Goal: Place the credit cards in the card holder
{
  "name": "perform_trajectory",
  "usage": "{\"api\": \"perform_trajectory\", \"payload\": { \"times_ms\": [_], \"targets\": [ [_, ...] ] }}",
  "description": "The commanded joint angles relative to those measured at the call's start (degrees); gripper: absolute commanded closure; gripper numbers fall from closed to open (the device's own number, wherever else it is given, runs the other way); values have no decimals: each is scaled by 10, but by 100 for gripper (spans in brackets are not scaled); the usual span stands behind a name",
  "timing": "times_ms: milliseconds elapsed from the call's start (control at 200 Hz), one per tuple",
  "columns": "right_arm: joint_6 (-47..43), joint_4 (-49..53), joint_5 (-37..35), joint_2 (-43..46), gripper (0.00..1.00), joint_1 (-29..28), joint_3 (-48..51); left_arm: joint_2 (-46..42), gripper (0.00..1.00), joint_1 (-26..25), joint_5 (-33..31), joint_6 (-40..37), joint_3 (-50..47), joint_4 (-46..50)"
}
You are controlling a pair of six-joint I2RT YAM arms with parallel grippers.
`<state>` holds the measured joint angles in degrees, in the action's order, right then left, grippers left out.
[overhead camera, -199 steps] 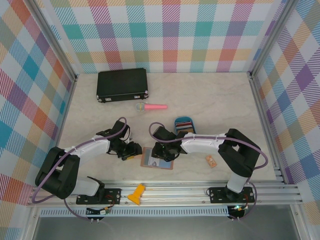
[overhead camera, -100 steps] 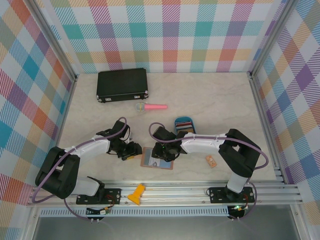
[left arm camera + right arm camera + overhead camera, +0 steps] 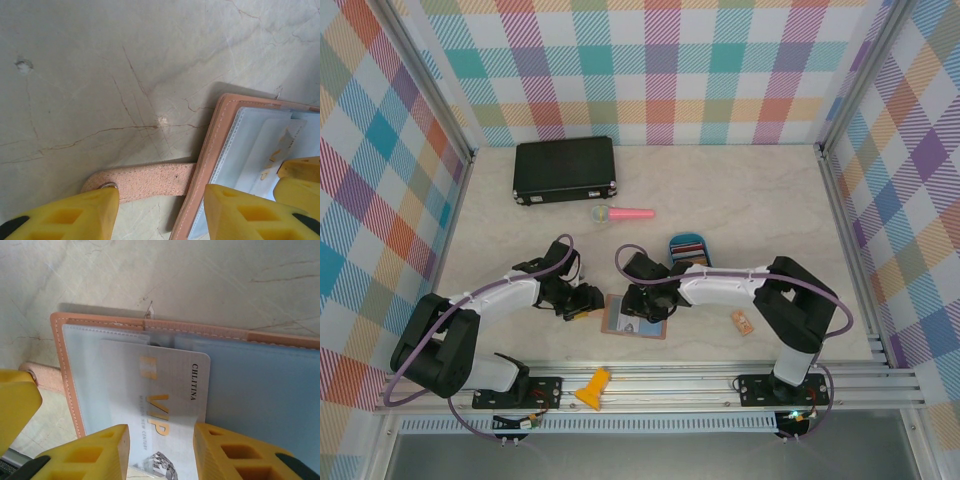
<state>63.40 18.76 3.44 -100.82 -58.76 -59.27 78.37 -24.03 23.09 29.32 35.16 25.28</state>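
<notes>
Credit card point(image 3: 170, 385) half in card holder point(image 3: 260, 385), under open right jaws; left jaws open.

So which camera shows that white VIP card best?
Right wrist: the white card sits centre, lettering readable, partway into the card holder. Left wrist catches a pale sliver through the sleeve; from the top it's too small to tell.

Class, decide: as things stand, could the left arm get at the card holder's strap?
Probably yes: the left gripper hangs open just over the strap of the card holder, with nothing lying between them.
</notes>
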Motion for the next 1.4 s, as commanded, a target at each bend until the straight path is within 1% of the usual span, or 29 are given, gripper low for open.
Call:
{"api": "perform_trajectory", "payload": {
  "times_ms": [0,875,1145,1245,1395],
  "targets": [
    [-10,16,-4,-17,61,-5,-21,14,49,-8,-12,3,-16,22],
    [-8,-34,39,-42,61,-7,-35,10,49,-8,-10,6,-16,22],
    [-27,-50,41,-45,61,-7,-49,8,49,-10,-12,5,-17,22],
    [-31,-46,34,-23,61,-9,-42,8,49,-10,-14,6,-19,23],
    [-29,-12,-1,29,61,-10,-17,10,49,-11,-15,6,-17,23]
  ]
}}
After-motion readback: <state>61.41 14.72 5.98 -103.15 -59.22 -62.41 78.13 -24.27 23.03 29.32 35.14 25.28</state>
